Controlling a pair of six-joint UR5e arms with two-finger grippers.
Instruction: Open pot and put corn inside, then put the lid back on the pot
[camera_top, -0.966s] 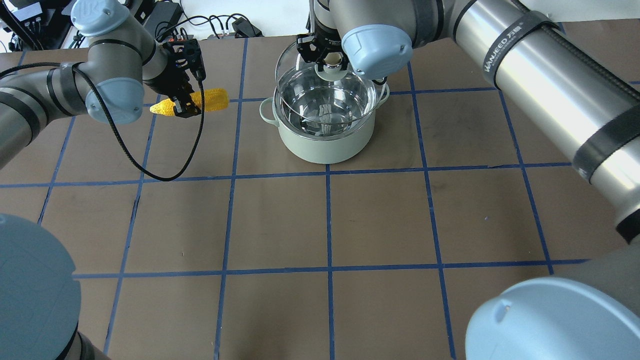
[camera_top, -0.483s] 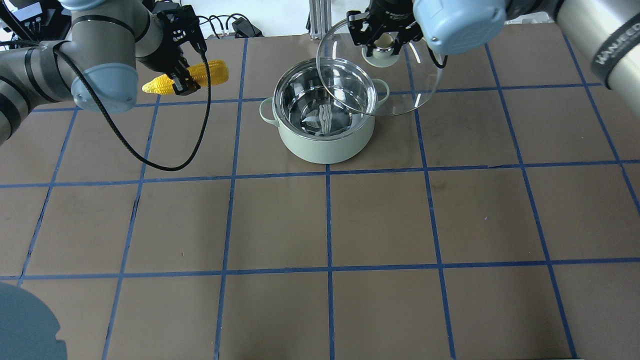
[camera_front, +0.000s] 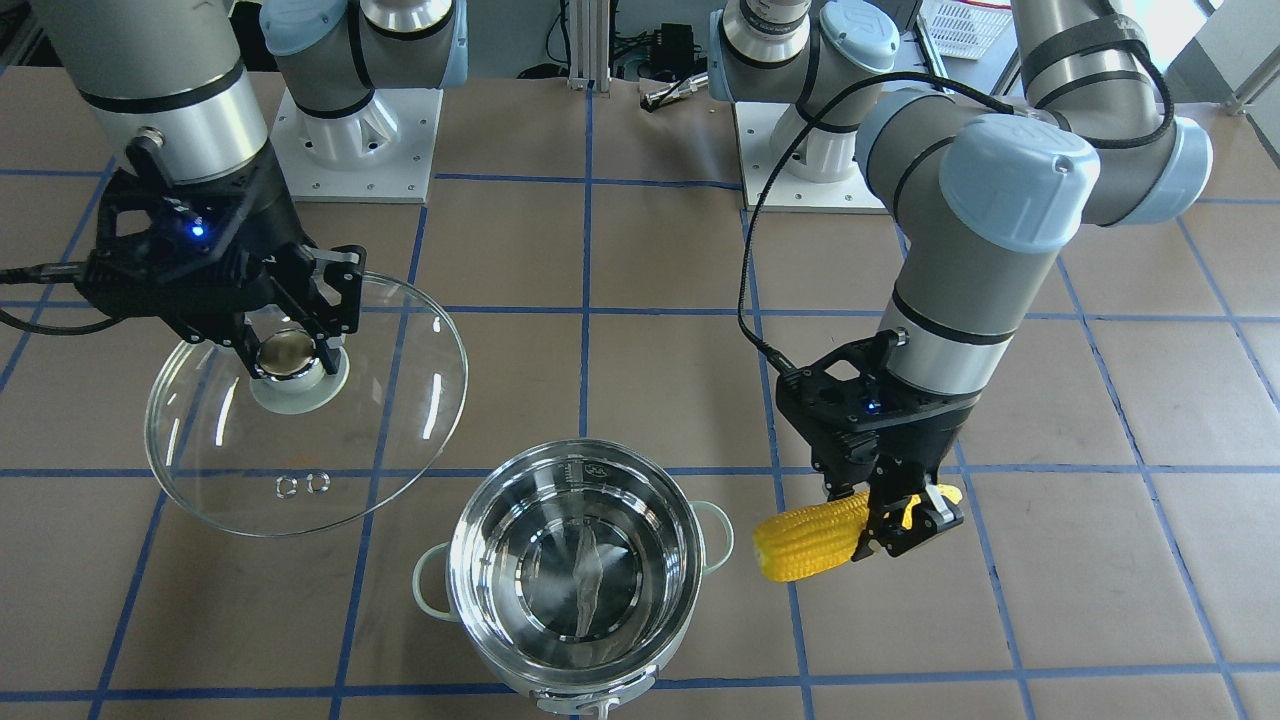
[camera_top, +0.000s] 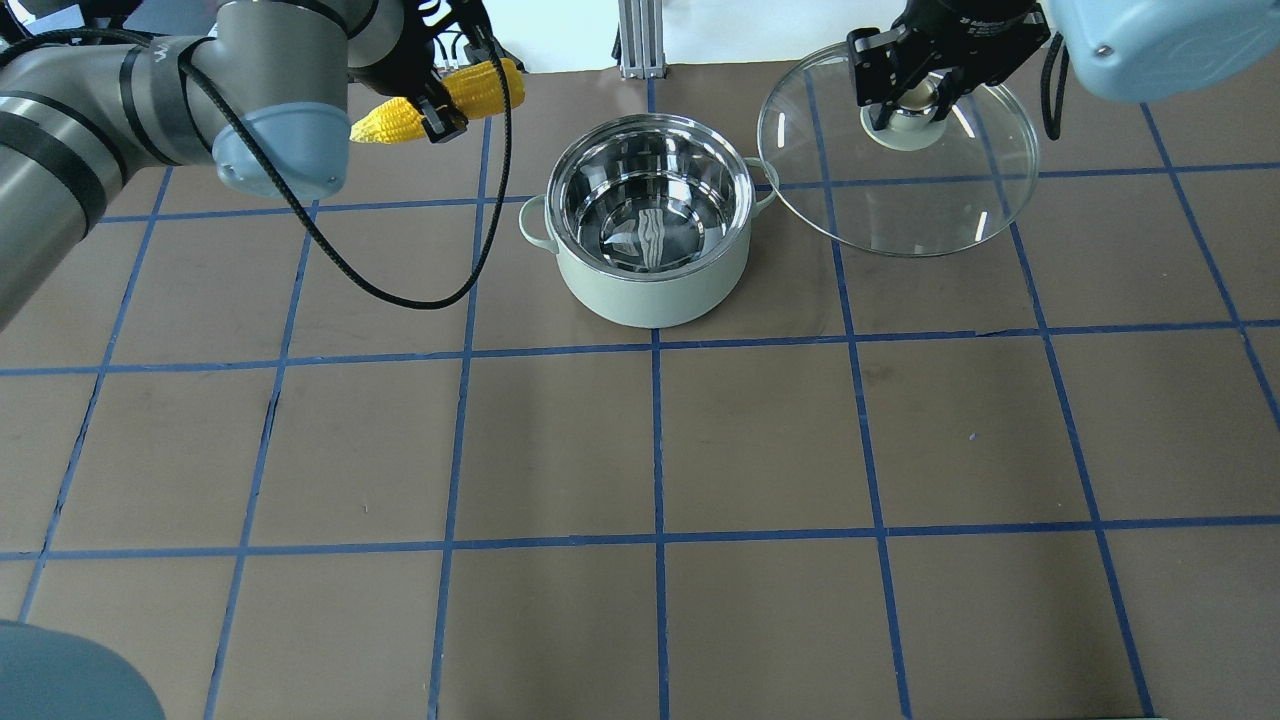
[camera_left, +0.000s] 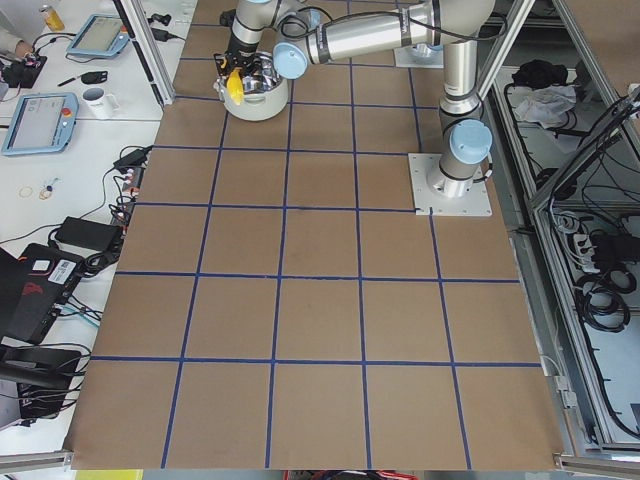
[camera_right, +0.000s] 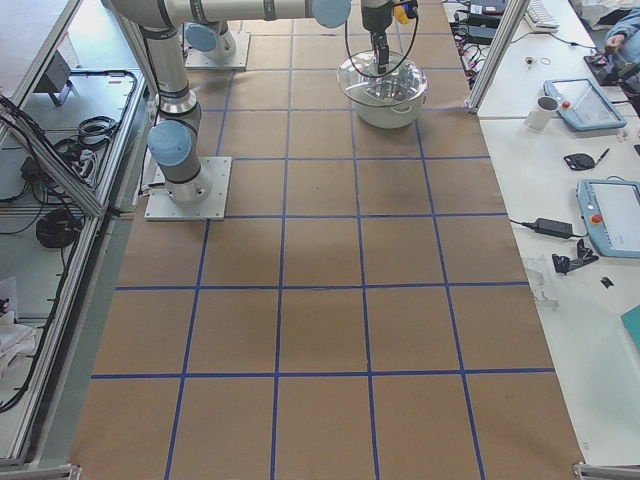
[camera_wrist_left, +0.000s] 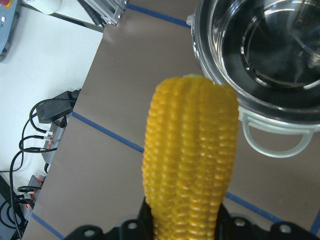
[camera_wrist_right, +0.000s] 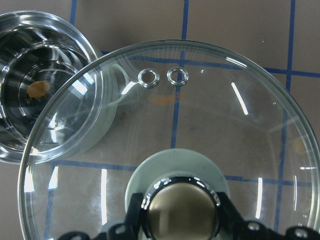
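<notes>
The mint-green steel pot stands open and empty at the table's far middle. My left gripper is shut on the yellow corn and holds it in the air left of the pot. The left wrist view shows the corn beside the pot's rim. My right gripper is shut on the knob of the glass lid and holds it in the air right of the pot. The right wrist view shows the lid with the pot at its left.
The brown table has a blue tape grid. The left arm's black cable hangs low left of the pot. Cables and plugs lie past the far edge. The arm bases stand on the robot's side.
My right gripper has carried the lid up off the pot and to the right, clear of it. My left gripper has lifted the corn and moved it right, toward the pot.
</notes>
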